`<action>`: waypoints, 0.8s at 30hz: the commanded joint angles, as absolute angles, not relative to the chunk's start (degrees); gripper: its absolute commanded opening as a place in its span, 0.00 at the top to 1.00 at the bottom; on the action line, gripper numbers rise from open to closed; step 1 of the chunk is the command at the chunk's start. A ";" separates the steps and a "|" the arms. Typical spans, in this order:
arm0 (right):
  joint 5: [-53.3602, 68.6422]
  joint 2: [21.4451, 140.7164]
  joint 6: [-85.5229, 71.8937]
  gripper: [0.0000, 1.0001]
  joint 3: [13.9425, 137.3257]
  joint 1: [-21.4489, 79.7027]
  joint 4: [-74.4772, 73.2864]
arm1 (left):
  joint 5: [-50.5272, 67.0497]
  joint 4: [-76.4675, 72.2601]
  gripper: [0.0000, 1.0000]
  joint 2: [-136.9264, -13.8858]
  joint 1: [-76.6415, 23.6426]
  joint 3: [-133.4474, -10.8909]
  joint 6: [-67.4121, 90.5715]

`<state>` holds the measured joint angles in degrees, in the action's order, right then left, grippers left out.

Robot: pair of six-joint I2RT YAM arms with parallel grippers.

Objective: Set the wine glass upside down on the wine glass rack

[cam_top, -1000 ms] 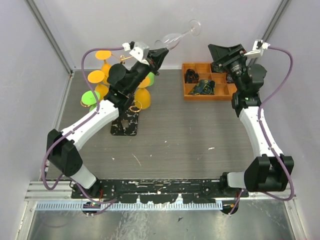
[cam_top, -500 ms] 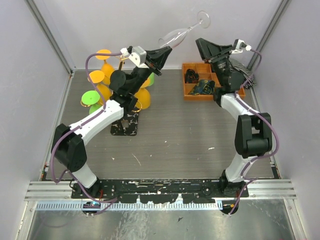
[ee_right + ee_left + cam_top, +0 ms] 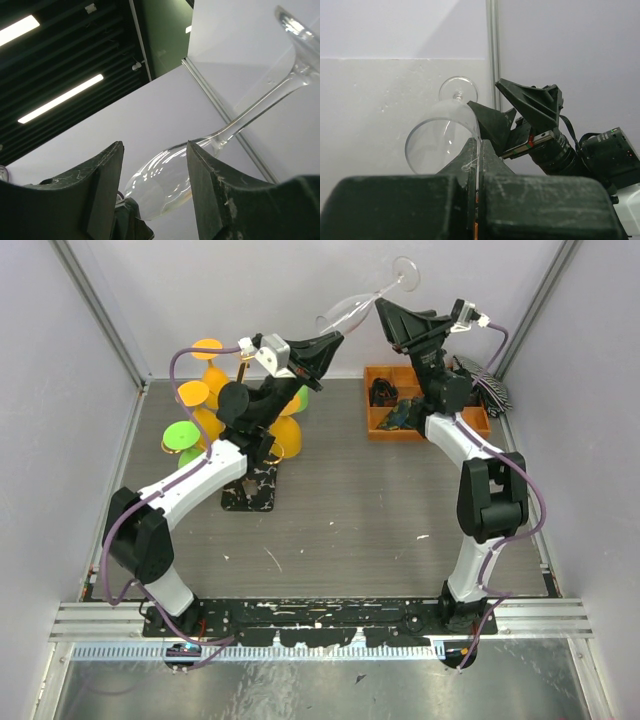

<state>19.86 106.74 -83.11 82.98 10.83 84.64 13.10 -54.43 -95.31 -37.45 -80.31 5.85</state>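
Left wrist: left hand (image 3: pixel 478 148) pinches clear wine glass (image 3: pixel 437 137) by rim; right hand (image 3: pixel 155 148) agape.

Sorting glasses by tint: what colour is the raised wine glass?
Clear, untinted wine glass; best seen in the right wrist view.

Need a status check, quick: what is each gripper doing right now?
Left gripper: shut on the rim of the clear stemmed wine glass.
Right gripper: open, the glass showing between its fingers, not gripped.
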 commanded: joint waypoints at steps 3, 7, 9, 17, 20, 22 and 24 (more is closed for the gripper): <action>18.96 107.01 -81.71 0.42 85.38 11.29 86.26 | 13.33 -59.13 1.00 -95.32 -37.18 -80.32 5.18; 19.28 106.82 -81.23 0.42 84.39 11.55 85.00 | 12.74 -59.32 1.00 -95.13 -37.17 -80.74 4.33; 19.54 107.27 -81.30 0.42 84.81 11.68 84.67 | 13.15 -59.20 1.00 -95.02 -37.12 -80.98 4.31; 19.72 108.81 -79.82 0.42 88.16 12.67 83.34 | 14.15 -58.81 1.00 -94.02 -37.08 -80.32 4.25; 19.61 108.81 -79.34 0.42 87.93 12.76 82.60 | 14.24 -58.74 1.00 -93.54 -37.06 -79.99 4.15; 19.33 108.64 -79.18 0.41 87.18 12.78 82.36 | 14.24 -58.63 1.00 -93.27 -37.09 -79.90 3.81; 18.79 108.45 -78.98 0.41 86.64 12.80 82.48 | 14.28 -58.40 1.00 -93.09 -37.10 -79.92 3.69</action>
